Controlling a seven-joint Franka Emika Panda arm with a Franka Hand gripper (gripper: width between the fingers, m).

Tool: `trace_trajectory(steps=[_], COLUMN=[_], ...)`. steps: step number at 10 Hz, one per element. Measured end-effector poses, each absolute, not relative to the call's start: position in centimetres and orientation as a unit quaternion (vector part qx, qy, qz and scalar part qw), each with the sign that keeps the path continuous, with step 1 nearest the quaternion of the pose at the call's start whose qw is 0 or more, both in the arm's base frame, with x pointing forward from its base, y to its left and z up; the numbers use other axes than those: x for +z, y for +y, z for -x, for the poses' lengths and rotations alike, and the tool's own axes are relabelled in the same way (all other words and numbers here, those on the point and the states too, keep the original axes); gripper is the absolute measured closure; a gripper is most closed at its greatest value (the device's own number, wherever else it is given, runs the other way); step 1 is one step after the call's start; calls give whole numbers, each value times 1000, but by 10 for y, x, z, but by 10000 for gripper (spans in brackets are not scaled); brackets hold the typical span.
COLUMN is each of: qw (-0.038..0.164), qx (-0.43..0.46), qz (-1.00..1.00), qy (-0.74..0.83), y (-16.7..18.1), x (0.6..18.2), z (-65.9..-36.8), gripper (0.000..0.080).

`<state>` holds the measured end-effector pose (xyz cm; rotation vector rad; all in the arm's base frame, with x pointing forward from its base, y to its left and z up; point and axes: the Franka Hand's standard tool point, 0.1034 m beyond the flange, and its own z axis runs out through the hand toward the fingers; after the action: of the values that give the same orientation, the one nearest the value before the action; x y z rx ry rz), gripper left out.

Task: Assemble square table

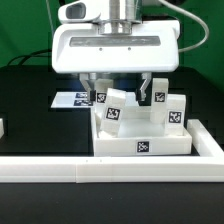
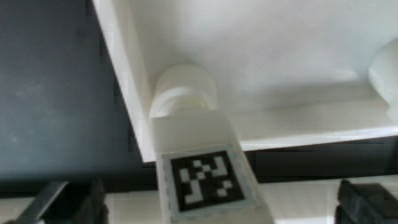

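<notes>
Nearest stood the long white rail (image 1: 110, 167), with the square table top (image 1: 120, 145) just behind it. Spread wide, the gripper (image 1: 122, 92) hung over a tagged leg (image 2: 199, 150) standing in a corner socket (image 2: 178, 85), gripping nothing.

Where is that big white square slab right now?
In the exterior view the square slab lies flat on the black table, low and right of centre, against the white rail, with small tagged legs standing on it under the open pincer.
</notes>
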<state>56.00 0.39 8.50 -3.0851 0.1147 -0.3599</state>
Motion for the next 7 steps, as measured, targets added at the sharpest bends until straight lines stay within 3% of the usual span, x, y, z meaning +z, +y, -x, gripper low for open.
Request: trace_trajectory(steps=[5,7], qw=[38,35], qx=[22,10], qz=[999,999], qy=[18,15], y=[-3,-2], x=[85,85], z=[-567,-571], gripper=[151,151])
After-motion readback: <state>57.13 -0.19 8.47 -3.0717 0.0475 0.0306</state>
